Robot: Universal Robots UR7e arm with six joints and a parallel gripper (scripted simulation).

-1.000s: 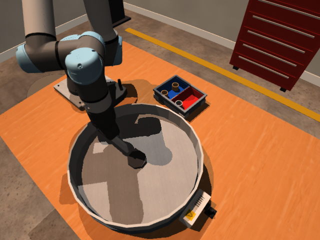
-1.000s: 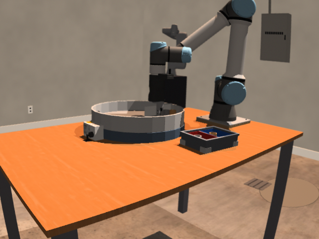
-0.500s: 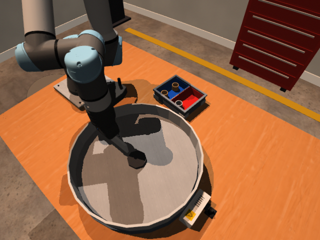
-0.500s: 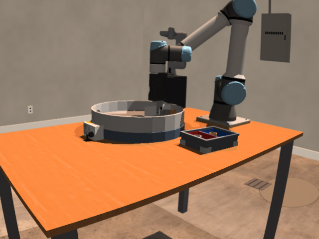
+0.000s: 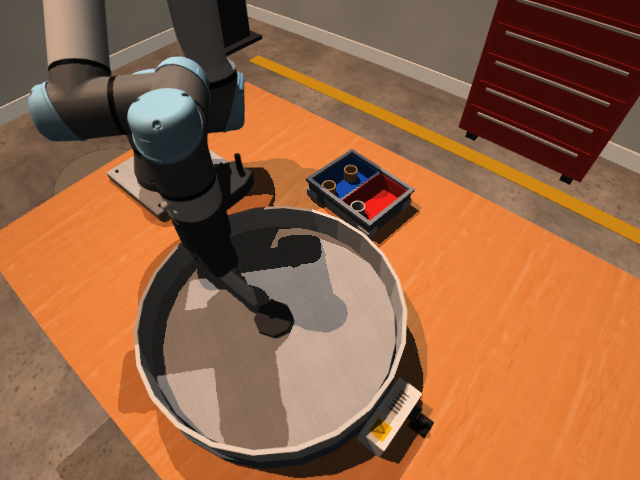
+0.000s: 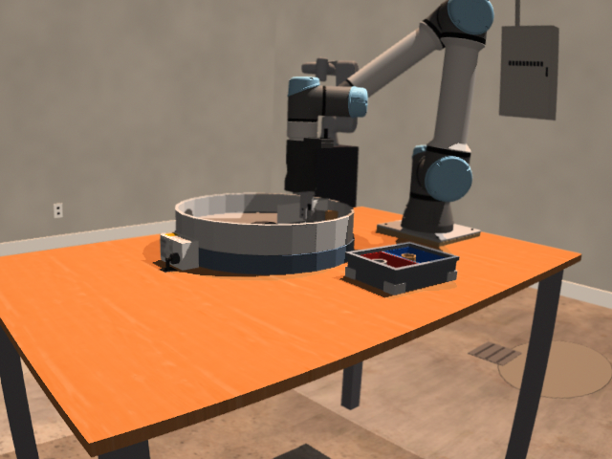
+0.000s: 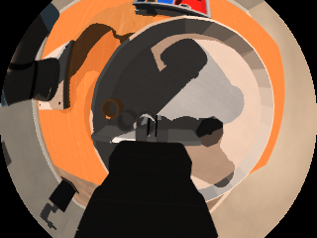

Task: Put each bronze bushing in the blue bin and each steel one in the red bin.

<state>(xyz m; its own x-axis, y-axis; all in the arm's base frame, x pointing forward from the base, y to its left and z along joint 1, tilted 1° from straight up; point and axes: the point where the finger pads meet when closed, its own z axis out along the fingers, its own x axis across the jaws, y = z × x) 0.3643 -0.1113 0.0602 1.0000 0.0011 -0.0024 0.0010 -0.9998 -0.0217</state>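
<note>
Evidently the step in hand is the picking of another bushing from the round, pale-walled turntable. The black two-finger gripper is lowered inside the wall, its fingers near each other; whether a bushing is clamped between them cannot be told. A pale grey ring-shaped bushing is seen right at the fingertips, probably steel. A darker grey ring lies just beside it, and a brown bronze bushing stands nearer the wall. Already sorted: two bronze sleeves in the blue bin, and one steel sleeve in the red bin. Next, the grip should be confirmed and metal colour checked in the shade; if steel is held, a straight lift above the wall and a carry to the red bin are called for. Room is tight at the pick: neighbouring ring on one side, dark central hub on the other, high wall around. Sideways travel before the rim is cleared would risk a knock. Beyond the wall the bins are near; at release, the divider between blue and red should be given margin.
</note>
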